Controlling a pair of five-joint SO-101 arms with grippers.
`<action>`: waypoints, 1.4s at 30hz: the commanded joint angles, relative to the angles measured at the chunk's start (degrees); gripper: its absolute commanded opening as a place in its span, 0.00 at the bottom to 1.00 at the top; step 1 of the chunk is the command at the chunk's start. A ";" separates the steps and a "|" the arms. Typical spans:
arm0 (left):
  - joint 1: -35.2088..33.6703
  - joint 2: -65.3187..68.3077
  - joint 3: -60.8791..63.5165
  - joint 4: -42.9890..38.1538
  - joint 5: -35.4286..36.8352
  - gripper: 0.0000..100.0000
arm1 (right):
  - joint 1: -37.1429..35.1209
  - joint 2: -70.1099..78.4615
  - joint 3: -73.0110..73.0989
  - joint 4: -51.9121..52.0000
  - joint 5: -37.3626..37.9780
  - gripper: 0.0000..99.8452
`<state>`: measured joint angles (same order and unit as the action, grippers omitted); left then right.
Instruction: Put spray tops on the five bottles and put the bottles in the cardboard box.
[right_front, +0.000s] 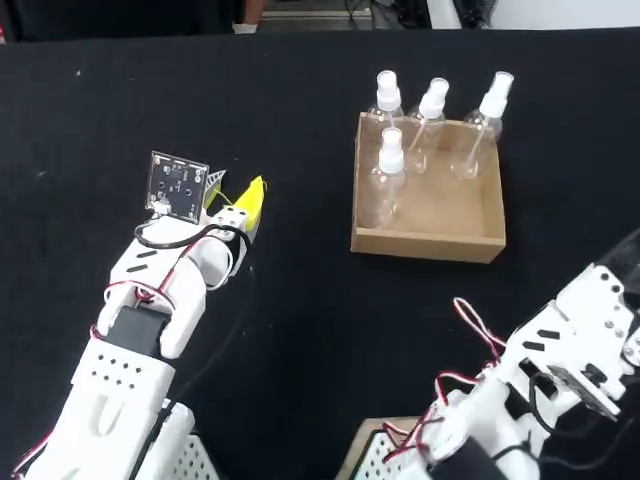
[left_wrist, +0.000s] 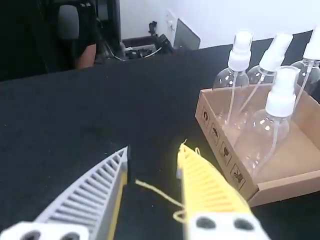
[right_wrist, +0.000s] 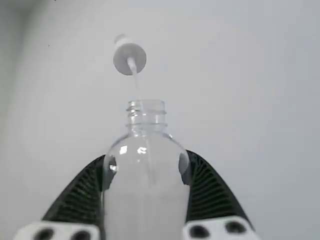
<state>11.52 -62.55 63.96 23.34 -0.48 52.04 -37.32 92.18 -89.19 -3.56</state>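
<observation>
I'd call this a lab or office: a black-draped table (right_front: 300, 110), a chair (left_wrist: 68, 23) and floor cables (left_wrist: 141, 50) at the far side.

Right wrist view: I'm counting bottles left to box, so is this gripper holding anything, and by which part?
The right gripper holds a clear bottle by its body, clamped on either side below the shoulder; the spray top is not seated.

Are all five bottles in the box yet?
Done: four bottles with spray tops stand in the cardboard box. In hand: the right gripper holds the fifth bottle, its spray top raised above the open neck, not seated. The left gripper is open. Left: seat that top, box the bottle.
</observation>
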 joint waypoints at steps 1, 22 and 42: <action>-0.48 -0.97 -0.40 -1.14 0.53 0.16 | -1.41 -6.90 -3.03 4.66 -0.35 0.01; -0.48 -0.97 -0.40 -1.14 0.44 0.16 | -10.90 -48.40 -3.56 57.32 -0.26 0.01; -5.41 -1.05 -4.00 -1.14 0.62 0.16 | -49.76 -69.93 -6.81 77.54 0.35 0.01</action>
<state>7.91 -62.55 63.96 23.34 -0.48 9.49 -103.08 89.27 -13.58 -3.56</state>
